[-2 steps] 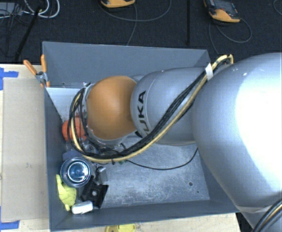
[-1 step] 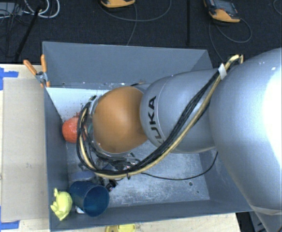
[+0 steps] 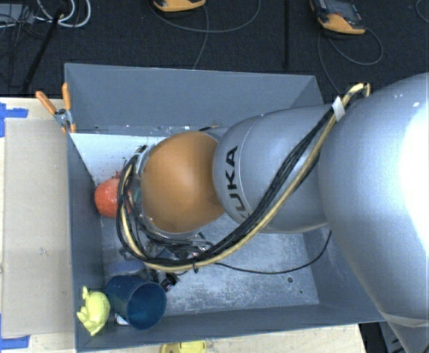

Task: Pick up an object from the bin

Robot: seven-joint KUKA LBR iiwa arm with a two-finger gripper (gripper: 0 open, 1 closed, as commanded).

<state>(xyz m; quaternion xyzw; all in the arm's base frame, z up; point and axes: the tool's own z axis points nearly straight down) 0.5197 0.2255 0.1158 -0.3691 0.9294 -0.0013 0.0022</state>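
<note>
A dark part of my gripper (image 3: 168, 257) shows below the arm's wrist, low over the bin's left half. Just in front of it a dark blue cup (image 3: 137, 303) lies on its side in the near left corner, its mouth facing the near wall. A small yellow toy figure (image 3: 93, 311) rests against the cup's left side. A red-orange ball (image 3: 105, 197) lies by the left wall, partly hidden behind the wrist, to the gripper's far left.
The arm comes in from the right and covers the bin's middle and right. Its orange wrist cover and looped cables hide the floor beneath. Bare grey floor shows along the near right part of the bin.
</note>
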